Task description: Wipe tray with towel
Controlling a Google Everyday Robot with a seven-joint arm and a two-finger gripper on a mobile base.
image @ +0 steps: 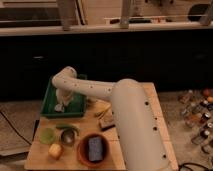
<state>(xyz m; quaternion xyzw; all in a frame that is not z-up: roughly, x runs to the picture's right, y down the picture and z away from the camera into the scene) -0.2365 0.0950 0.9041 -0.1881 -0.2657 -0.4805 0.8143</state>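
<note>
The green tray (49, 100) lies at the back left corner of the wooden table. My gripper (63, 98) reaches down into the tray's middle, at the end of the white arm that comes in from the lower right. A small whitish towel (59, 106) shows just under the gripper, resting on the tray floor. The arm hides the tray's right part.
In front of the tray stand a green cup (47, 135), a small bowl (68, 136), a yellow fruit (55, 150) and a reddish-brown bowl (93, 149) holding a dark sponge. A yellow item (102, 109) lies right of the tray. Bottles (200, 115) stand on the far right.
</note>
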